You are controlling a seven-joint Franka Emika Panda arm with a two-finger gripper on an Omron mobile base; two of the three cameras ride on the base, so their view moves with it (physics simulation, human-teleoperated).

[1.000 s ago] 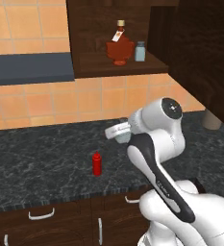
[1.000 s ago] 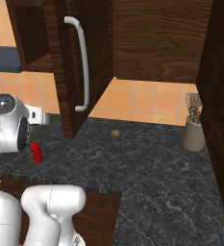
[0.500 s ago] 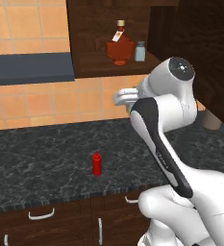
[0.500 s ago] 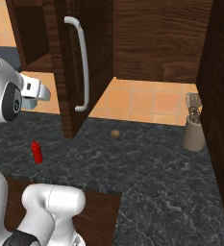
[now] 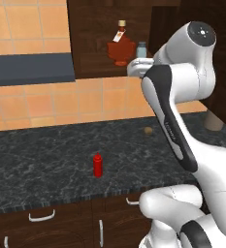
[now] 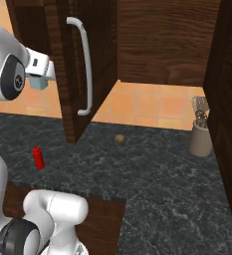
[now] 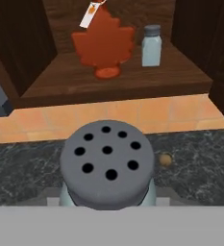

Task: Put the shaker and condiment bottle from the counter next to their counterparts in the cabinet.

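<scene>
— Up by the cabinet [image 5: 100, 43] shelf: gripper [image 6: 40, 79] is raised, clamped on the shaker [image 7: 107, 166]. Grey cap w/ holes faces the hand cam.

— Fingers?

— Can't make them out in hand view — cap's in the way. Right base view has the pale shaker body [image 6: 38, 83] hanging just under the hand.

— What's ahead of the gripper?

— Shelf w/ the flask [image 7: 104, 44] and 2nd shaker [image 7: 151, 46], side by side, both upright, not touching. Shaker in hand sits short of the shelf edge.

— Red bottle?

— Well below the gripper, upright on the counter [image 5: 41, 160] — bottle [image 5: 98, 165] stands alone near the front edge. Small brown ball [image 5: 148, 130] farther back by the wall. Door [image 6: 80, 64] stands open, just beside the hand.
</scene>
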